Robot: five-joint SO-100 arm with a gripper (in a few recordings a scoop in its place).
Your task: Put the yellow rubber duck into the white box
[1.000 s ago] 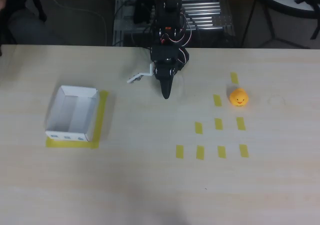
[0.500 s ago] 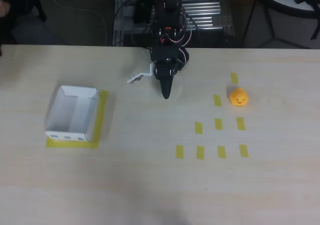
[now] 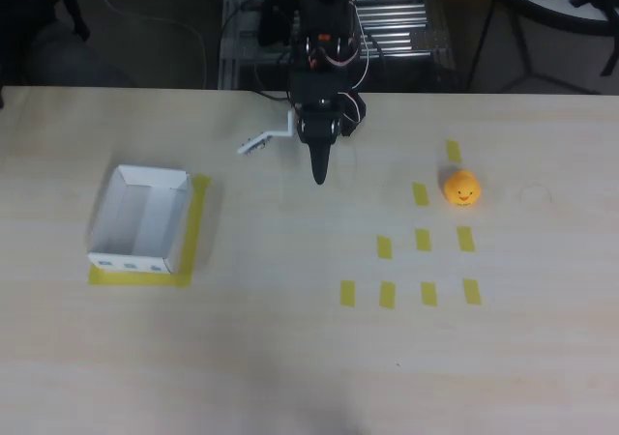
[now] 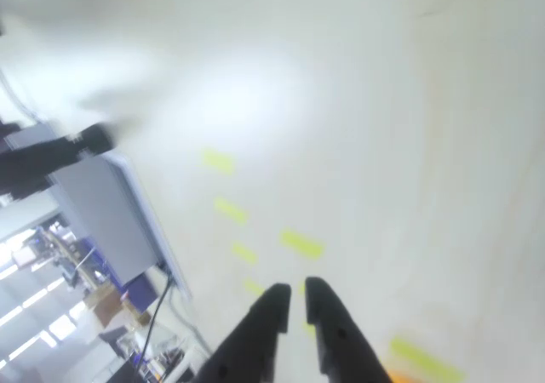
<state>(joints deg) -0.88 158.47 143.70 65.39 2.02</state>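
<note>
**Claw nearly closed, duck off to its left**

From overhead I see my claw (image 3: 319,169) pointing down the table, empty; in the wrist view its fingers (image 4: 271,311) stand with only a narrow gap between them. The duck (image 3: 462,188) sits on the table to the claw's left, among yellow tape strips (image 3: 423,240). The white box (image 3: 141,219) lies well to the claw's right, on a yellow tape outline (image 3: 193,230).

table (image 3: 290,358): pale wood-grain laminate, looking smooth with a soft sheen
duck (image 3: 462,188): rubbery, showing a soft sheen
box (image 3: 138,218): thin white card, matt
tape (image 3: 423,239): flat yellow strips, matt
gripper (image 4: 291,305): black plastic, looking matt
</note>
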